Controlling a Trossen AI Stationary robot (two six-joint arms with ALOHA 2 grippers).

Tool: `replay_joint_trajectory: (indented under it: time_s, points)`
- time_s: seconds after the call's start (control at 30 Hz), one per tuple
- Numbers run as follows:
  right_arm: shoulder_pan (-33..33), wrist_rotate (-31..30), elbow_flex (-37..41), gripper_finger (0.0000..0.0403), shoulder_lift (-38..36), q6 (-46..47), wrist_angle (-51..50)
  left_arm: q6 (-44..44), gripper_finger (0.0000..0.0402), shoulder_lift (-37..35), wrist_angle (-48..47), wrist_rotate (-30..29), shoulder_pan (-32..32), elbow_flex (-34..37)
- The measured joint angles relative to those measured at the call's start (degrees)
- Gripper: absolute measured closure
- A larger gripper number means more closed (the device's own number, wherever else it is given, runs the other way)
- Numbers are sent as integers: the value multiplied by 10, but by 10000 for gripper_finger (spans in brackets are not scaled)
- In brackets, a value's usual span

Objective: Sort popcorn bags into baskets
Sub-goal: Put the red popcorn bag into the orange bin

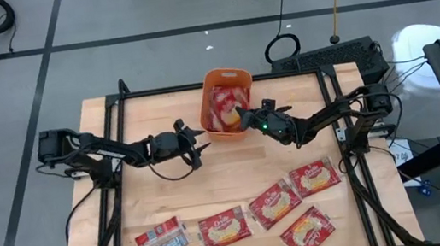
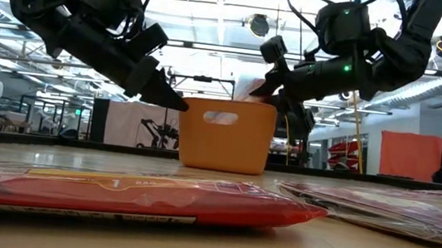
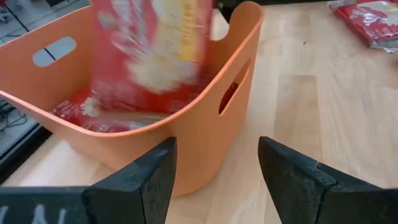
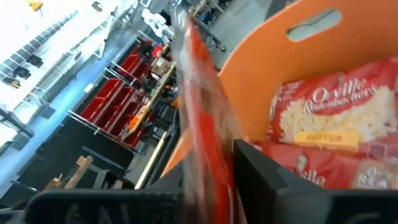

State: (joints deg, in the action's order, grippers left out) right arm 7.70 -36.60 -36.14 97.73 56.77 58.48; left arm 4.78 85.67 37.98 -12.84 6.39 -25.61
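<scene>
Right now your right gripper (image 1: 247, 119) sits at the orange basket's (image 1: 236, 76) right rim, a popcorn bag (image 3: 152, 53) standing on edge, long axis upright, over the bags already inside; can't tell if the fingers are pinching it or letting go. Left gripper (image 1: 195, 146) waits spread, just left of the basket. Five more bags (image 1: 273, 203) lie at the near edge, three of them nearer your right arm.
</scene>
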Motion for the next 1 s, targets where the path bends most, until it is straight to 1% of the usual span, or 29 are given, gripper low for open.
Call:
replay_joint_trajectory:
  time_s: [0.2,0.33,0.5,0.6,0.83,1.0]
  points:
    - [-10,5,0,309,0,26,-30,-1,172,0,3,8,0,0]
    - [-15,8,0,298,0,19,-60,-7,172,0,1,8,0,0]
    - [-15,43,0,296,-2,-12,-87,-16,172,0,0,8,0,0]
    - [-14,65,0,296,-18,-34,-119,-23,172,0,0,8,-1,-1]
    - [-3,70,0,296,-97,-84,-264,-22,172,0,0,8,-1,-1]
    - [2,125,0,296,-151,-124,-369,-26,172,0,0,8,-1,-1]
